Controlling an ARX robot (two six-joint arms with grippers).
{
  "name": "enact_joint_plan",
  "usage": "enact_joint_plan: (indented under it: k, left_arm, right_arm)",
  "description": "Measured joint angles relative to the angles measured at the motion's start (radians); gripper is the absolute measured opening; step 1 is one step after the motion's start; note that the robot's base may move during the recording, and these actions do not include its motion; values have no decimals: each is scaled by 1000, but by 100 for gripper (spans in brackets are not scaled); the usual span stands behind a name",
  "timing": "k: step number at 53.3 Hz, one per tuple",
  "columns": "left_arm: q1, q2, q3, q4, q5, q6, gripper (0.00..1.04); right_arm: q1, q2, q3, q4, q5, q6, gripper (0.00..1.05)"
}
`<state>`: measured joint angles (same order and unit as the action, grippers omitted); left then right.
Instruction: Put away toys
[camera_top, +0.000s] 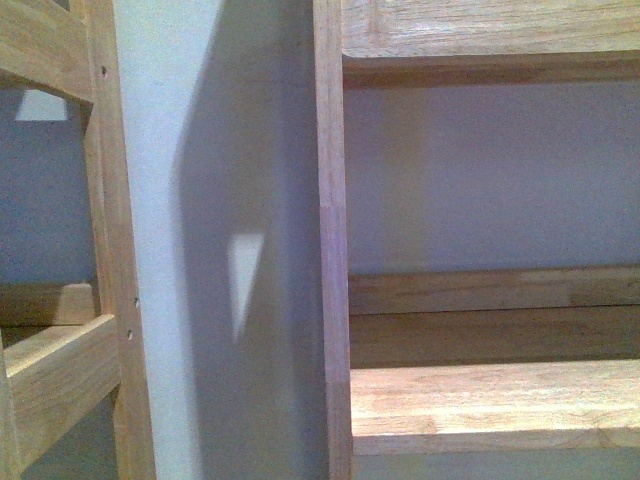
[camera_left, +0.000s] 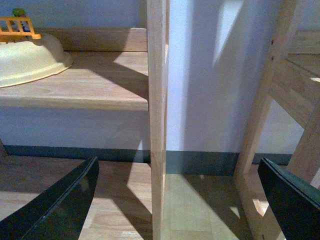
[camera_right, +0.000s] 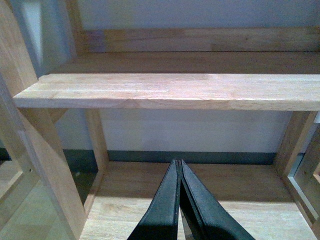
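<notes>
The orange-yellow plush toy is out of view in every frame. My left gripper (camera_left: 177, 172) is open and empty, its black fingers (camera_left: 60, 205) spread wide on either side of a wooden upright (camera_left: 157, 115) of a shelf unit. My right gripper (camera_right: 179, 164) is shut on nothing, its two black fingers pressed together, pointing under a bare wooden shelf board (camera_right: 170, 91) toward the bottom board (camera_right: 200, 200). Neither gripper shows in the front view.
A cream bowl-like item (camera_left: 27, 60) with an orange plastic toy fence piece (camera_left: 17, 27) sits on a shelf in the left wrist view. The front view shows shelf boards (camera_top: 490, 400), a wooden upright (camera_top: 332, 250), a ladder-like frame (camera_top: 110, 260) and a pale wall (camera_top: 200, 200).
</notes>
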<state>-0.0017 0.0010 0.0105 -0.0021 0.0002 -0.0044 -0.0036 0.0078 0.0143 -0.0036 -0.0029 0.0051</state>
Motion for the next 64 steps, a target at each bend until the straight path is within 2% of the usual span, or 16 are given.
enact_joint_plan:
  k: [1, 5, 10, 11, 16, 28, 64]
  left_arm:
    - [0, 0, 0, 0, 0, 0, 98]
    - [0, 0, 0, 0, 0, 0, 98]
    - [0, 0, 0, 0, 0, 0, 98]
    - [0, 0, 0, 0, 0, 0, 98]
    - [0, 0, 0, 0, 0, 0, 98]
    - [0, 0, 0, 0, 0, 0, 98]
    - [0, 0, 0, 0, 0, 0, 98]
  right_arm:
    - [0, 0, 0, 0, 0, -2, 5]
    - [0, 0, 0, 0, 0, -2, 22]
    - [0, 0, 0, 0, 0, -2, 34]
    - [0, 0, 0, 0, 0, -2, 40]
    - [0, 0, 0, 0, 0, -2, 55]
    - [0, 0, 0, 0, 0, -2, 99]
    - [0, 0, 0, 0, 0, -2, 98]
